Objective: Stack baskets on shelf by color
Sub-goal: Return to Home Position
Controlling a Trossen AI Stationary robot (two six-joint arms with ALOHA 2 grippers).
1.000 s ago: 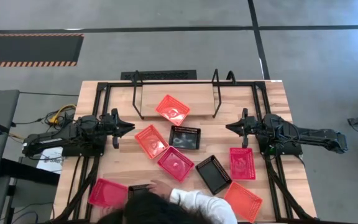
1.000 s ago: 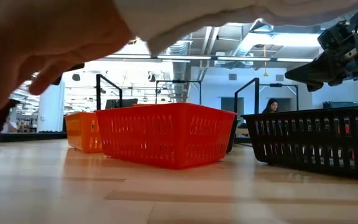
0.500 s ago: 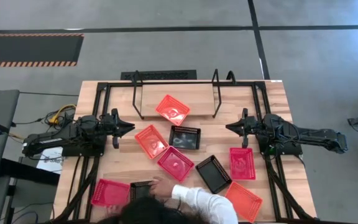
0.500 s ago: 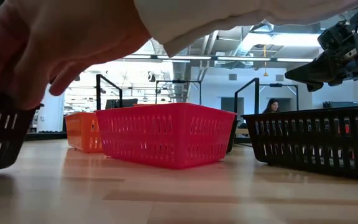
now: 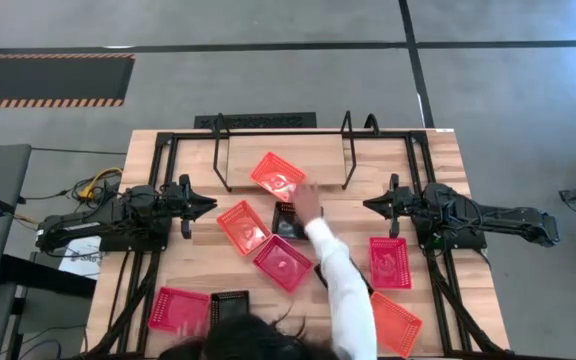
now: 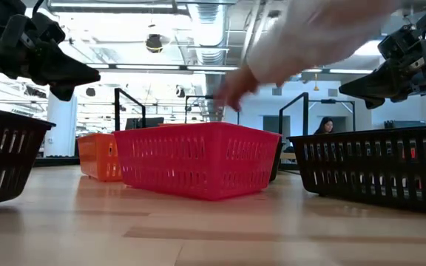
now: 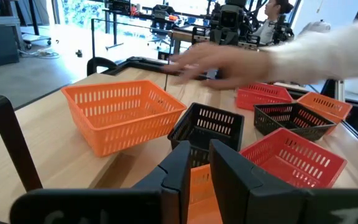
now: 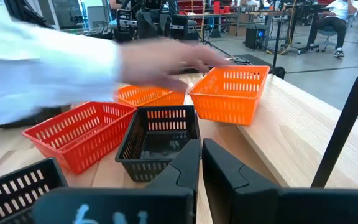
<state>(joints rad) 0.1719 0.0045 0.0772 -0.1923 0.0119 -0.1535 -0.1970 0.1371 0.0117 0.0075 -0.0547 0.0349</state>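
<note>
The shelf (image 5: 248,155), a light board in black rods, stands at the table's far middle. One orange basket (image 5: 277,175) lies tilted, resting on the board's front edge. Red, orange and black baskets are scattered on the table: an orange one (image 5: 242,226), a red one (image 5: 282,262), a black one (image 5: 290,222) under a person's hand (image 5: 308,205), a red one (image 5: 389,262), an orange one (image 5: 393,322), and a red (image 5: 177,308) and black (image 5: 229,305) pair near left. My left gripper (image 5: 213,206) and right gripper (image 5: 366,205) hover shut at the sides, holding nothing.
A person leans in from the near edge; the white sleeve (image 5: 343,290) crosses the table's middle and hides most of a black basket (image 5: 320,270). Black frame rails (image 5: 163,165) run along both sides of the table. Bare wood lies between each gripper and the baskets.
The person's hand has let go of the black basket, now standing beside the red one at the near left. It has swung toward the far edge, over the black basket at the table's middle. Both arms have kept still.
</note>
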